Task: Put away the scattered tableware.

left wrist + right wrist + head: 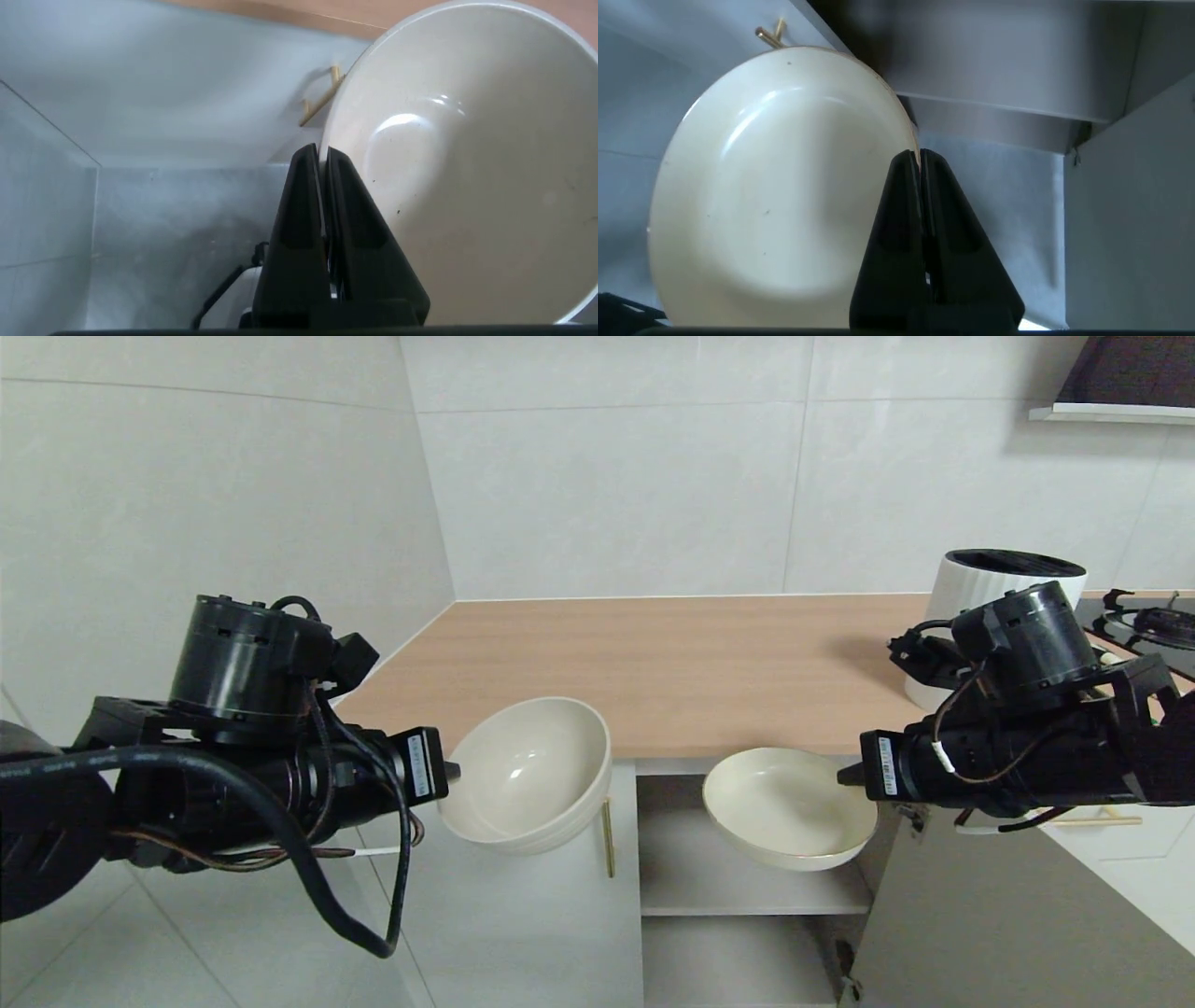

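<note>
A deep cream bowl (529,775) hangs in the air in front of the counter edge, tilted, with my left gripper (450,770) shut on its rim. In the left wrist view the bowl (476,159) has its rim pinched by the gripper (324,163). A shallower cream bowl (787,807) hangs in front of the open cabinet, and my right gripper (848,775) is shut on its rim. The right wrist view has this bowl (775,187) clamped at the edge by the gripper (920,163).
An open lower cabinet (747,887) with a shelf lies below the wooden countertop (653,663), its door (990,933) swung out to the right. A closed door with a gold handle (608,838) is on the left. A white ribbed container (1004,583) and a stove (1144,621) stand at the right.
</note>
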